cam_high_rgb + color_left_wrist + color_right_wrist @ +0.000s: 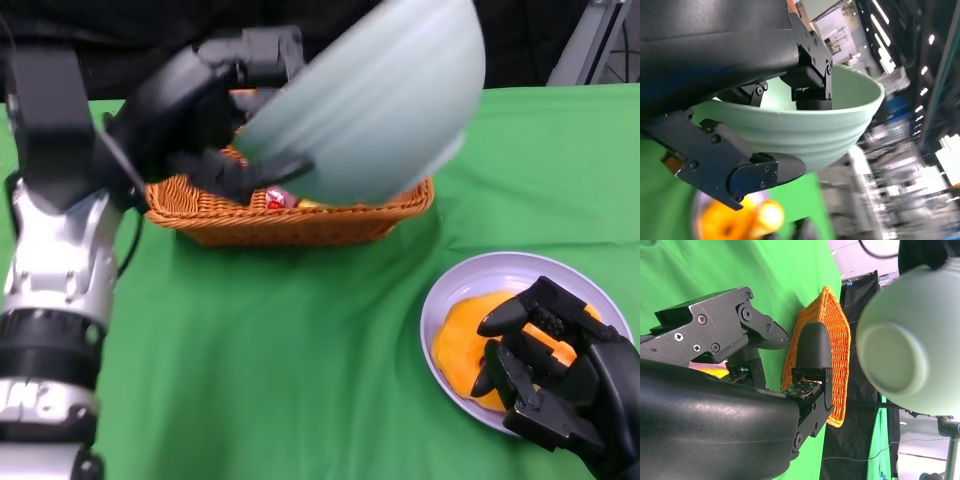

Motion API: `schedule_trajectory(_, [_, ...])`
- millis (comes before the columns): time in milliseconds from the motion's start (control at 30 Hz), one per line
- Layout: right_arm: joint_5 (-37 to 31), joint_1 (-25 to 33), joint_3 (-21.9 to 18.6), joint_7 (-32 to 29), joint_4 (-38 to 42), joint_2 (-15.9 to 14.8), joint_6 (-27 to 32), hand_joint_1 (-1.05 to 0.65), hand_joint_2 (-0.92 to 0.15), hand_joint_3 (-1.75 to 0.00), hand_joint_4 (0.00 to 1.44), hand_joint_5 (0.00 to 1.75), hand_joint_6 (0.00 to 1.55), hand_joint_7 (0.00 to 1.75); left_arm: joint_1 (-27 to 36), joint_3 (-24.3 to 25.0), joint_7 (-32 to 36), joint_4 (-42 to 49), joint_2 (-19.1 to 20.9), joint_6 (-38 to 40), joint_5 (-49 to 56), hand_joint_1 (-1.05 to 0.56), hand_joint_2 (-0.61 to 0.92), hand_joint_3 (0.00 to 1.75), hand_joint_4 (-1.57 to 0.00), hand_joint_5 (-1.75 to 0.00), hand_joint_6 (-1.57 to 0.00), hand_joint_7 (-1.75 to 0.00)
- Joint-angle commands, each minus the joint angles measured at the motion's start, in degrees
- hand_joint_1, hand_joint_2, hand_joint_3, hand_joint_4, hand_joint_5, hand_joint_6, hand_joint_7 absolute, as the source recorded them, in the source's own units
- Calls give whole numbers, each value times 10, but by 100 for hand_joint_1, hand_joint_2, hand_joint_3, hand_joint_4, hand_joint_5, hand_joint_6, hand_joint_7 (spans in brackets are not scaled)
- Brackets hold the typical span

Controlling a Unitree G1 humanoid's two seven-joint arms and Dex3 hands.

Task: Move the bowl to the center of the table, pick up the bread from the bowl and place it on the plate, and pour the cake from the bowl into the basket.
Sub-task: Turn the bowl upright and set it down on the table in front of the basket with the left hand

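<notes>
My left hand (205, 110) grips the rim of the pale green bowl (375, 95) and holds it raised and tipped steeply over the orange wicker basket (290, 210). The bowl (805, 130) is pinched at its rim in the left wrist view; its underside (905, 340) faces the right wrist camera. Red and yellow items lie in the basket under the bowl's rim. The orange bread (470, 335) lies on the lilac plate (470, 280) at the front right. My right hand (555, 370) hovers over the plate, fingers apart and holding nothing.
Green cloth (290, 360) covers the table. The basket (827, 340) stands at the table's far edge against a dark backdrop. The plate sits near the front right edge.
</notes>
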Motion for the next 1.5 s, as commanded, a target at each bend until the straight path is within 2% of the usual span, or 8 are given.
schedule_trajectory(33, [3, 1, -4, 0, -1, -8, 1, -6, -71, -94, 52, 175, 44, 155, 32, -4, 17, -12, 27, -72, 17, -22, 57, 109, -79, -175, -73, -145])
schedule_trajectory(233, [2, 2, -5, 1, -3, -12, 4, -5, -72, -94, 53, 175, 44, 155, 77, -14, 41, 16, 51, -215, 51, -18, 59, 108, -75, -175, -71, -140])
schedule_trajectory(400, [-1, 0, -4, 1, -2, -15, 6, -4, -72, -94, 52, 175, 43, 155, 125, -1, 166, 87, 73, -455, 191, -14, 61, 93, -74, -170, -75, -133])
schedule_trajectory(700, [-16, 2, 4, -5, -6, -19, 3, -3, -72, -92, 53, 175, 43, 157, 178, 56, 436, 127, 120, -621, 501, -11, 69, 69, -72, -174, -72, -140])
schedule_trajectory(900, [-13, 1, 4, -3, -4, -22, 3, -1, -74, -91, 51, 175, 42, 157, 218, 22, 722, 105, 165, -588, 709, -9, 66, 68, -72, -175, -63, -156])
schedule_trajectory(1133, [-9, -4, 5, -3, 0, -22, 8, -1, -74, -90, 52, 175, 43, 157, 205, -127, 1091, 134, 221, -469, 883, -8, 76, 44, -73, -175, -67, -153])
schedule_trajectory(1433, [-15, -4, 3, -2, 2, -27, 1, -1, -75, -89, 53, 175, 43, 156, 152, -291, 1267, 220, 248, -388, 932, -10, 67, 60, -72, -175, -64, -155])
schedule_trajectory(1500, [-18, -2, 4, -5, 0, -29, 0, -2, -74, -89, 53, 175, 43, 156, 139, -331, 1244, 240, 252, -387, 920, -13, 75, 36, -69, -175, -64, -152])
